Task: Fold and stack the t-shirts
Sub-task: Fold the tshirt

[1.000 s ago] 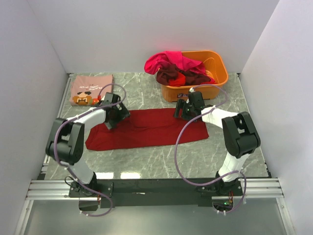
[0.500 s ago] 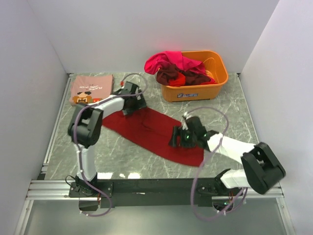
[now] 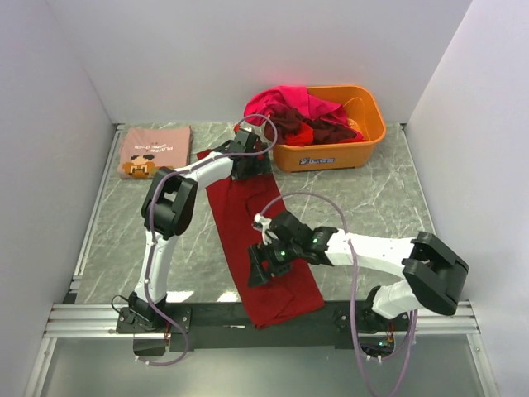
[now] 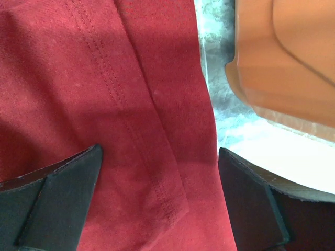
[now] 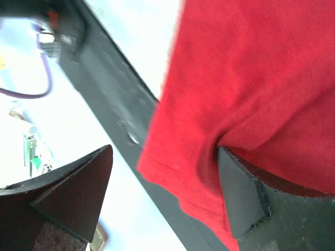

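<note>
A plain dark red t-shirt lies as a long strip from beside the orange tub to the table's front edge; its near end hangs over the black rail. My left gripper sits on its far end, jaws wide apart, with the cloth flat between the fingers. My right gripper is over the near part, jaws apart, with the red cloth bunched against one finger. A folded dusty pink tee with pixel print lies at the far left. Magenta, maroon and red tees are heaped in the tub.
The orange plastic tub stands at the back right, close to the left gripper; its wall shows in the left wrist view. The black front rail runs under the shirt's near end. White walls enclose the marble table.
The dark red shirt has swung from lying left to right to lying far to near. The left gripper moved right toward the tub; the right gripper moved left and toward the front edge.
</note>
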Controlling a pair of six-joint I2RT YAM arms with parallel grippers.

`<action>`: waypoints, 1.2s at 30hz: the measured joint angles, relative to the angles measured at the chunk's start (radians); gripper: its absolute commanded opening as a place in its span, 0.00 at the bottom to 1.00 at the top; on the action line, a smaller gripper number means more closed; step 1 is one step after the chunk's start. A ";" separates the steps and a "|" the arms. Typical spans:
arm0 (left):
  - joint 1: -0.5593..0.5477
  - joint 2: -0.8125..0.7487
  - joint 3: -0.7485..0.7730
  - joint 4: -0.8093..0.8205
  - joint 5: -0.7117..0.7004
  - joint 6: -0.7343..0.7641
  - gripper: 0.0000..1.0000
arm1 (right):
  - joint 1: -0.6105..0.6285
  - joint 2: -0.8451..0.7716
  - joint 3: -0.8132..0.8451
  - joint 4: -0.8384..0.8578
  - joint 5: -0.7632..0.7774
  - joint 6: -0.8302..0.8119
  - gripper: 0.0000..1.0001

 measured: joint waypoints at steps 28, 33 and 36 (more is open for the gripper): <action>0.205 0.049 0.110 -0.076 -0.058 0.037 0.99 | -0.072 0.055 0.035 -0.103 0.237 -0.053 0.87; 0.220 0.177 0.306 -0.122 -0.026 0.059 0.99 | -0.060 0.048 -0.014 -0.045 0.194 -0.029 0.86; 0.220 0.268 0.462 -0.186 -0.017 0.063 1.00 | -0.039 0.054 -0.026 -0.002 0.153 -0.019 0.86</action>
